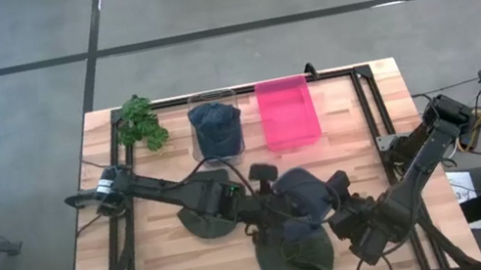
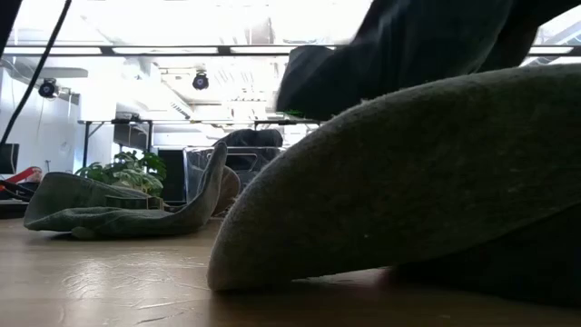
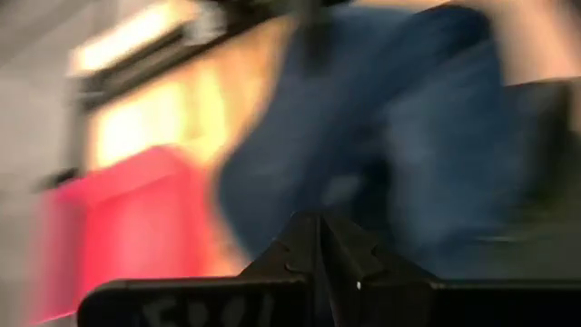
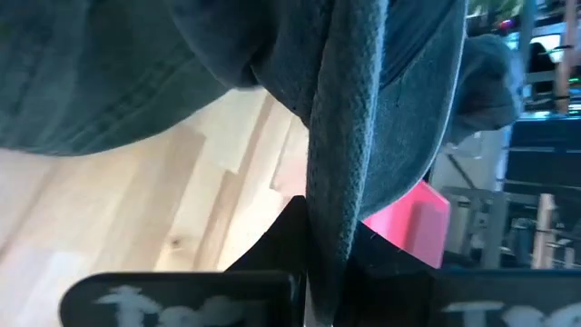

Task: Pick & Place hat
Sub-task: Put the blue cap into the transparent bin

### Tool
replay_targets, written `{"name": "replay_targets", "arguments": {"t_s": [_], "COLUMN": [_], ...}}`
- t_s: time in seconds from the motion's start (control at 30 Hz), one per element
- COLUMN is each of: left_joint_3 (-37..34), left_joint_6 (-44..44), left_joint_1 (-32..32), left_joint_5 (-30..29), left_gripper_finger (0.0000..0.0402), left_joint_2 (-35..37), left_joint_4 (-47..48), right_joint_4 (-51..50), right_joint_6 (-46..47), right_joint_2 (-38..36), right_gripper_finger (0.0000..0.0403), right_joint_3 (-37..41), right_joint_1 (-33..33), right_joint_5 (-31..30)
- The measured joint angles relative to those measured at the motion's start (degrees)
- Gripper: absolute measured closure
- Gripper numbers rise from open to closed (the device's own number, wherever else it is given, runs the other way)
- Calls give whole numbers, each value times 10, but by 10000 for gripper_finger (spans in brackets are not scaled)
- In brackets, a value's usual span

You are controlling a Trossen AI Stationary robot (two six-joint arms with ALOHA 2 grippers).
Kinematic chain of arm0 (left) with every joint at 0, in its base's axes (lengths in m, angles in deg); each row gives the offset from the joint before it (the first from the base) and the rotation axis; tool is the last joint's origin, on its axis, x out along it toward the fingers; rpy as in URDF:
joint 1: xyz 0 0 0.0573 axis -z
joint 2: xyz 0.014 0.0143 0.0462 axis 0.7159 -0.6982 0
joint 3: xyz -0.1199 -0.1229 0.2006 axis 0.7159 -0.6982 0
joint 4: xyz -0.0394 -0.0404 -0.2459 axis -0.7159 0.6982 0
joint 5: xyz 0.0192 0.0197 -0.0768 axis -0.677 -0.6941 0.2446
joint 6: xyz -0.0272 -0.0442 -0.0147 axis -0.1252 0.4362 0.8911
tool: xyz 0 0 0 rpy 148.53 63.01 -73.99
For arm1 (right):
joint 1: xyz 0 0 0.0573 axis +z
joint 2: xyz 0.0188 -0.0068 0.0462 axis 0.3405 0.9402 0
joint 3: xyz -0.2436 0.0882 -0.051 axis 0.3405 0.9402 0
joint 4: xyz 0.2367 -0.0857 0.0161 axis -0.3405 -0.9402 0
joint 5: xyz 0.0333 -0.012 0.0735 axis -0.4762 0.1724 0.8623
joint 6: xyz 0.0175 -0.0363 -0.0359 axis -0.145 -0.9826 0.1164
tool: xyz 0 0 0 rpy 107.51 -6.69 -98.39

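Right hand (image 4: 322,263) is clamped on the brim of a dark blue denim bucket hat (image 1: 303,194), the fabric edge pinched between its closed fingers in the right wrist view; from above, that hand (image 1: 339,199) sits over the middle of the wooden counter (image 1: 366,113), nearer the front edge. Left hand (image 1: 265,190) is shut too, pressed in against the same hat from the other side, and its wrist view shows blue cloth filling the space just ahead of its closed fingers, though whether it actually grips the cloth I cannot tell. Two olive green fabric hats lie on the counter: one (image 1: 293,255) by the front edge below the blue hat, another (image 1: 204,223) under the left arm. Along the back edge stand a clear bin already holding blue cloth (image 1: 216,127), a pink plastic bin (image 1: 287,112) beside it, and a small green plant (image 1: 140,123) toward the back left corner. To do this step well, the grip on the brim should stay firm while the hat lifts clear of the olive hat beneath, so nothing drags along, and the carry should end well above a bin's rim before letting go.
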Motion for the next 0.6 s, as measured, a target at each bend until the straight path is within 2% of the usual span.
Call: {"name": "replay_targets", "arguments": {"t_s": [0.07,0.13,0.3,0.6], "left_joint_3": [-10,-24,-92,-154], "left_joint_6": [22,36,59,122], "left_joint_1": [1,1,7,12], "left_joint_5": [55,75,81,94], "left_gripper_finger": [388,388,388,388], "left_joint_2": [0,-5,-6,-7], "left_joint_4": [-23,-54,-163,-172], "right_joint_4": [0,0,4,1], "right_joint_6": [-1,-2,-1,31], "right_joint_2": [2,4,4,2], "right_gripper_finger": [390,390,390,390], "right_joint_3": [1,1,1,2], "right_joint_1": [-2,-7,-18,-28], "right_joint_5": [-18,-38,-55,-95]}}
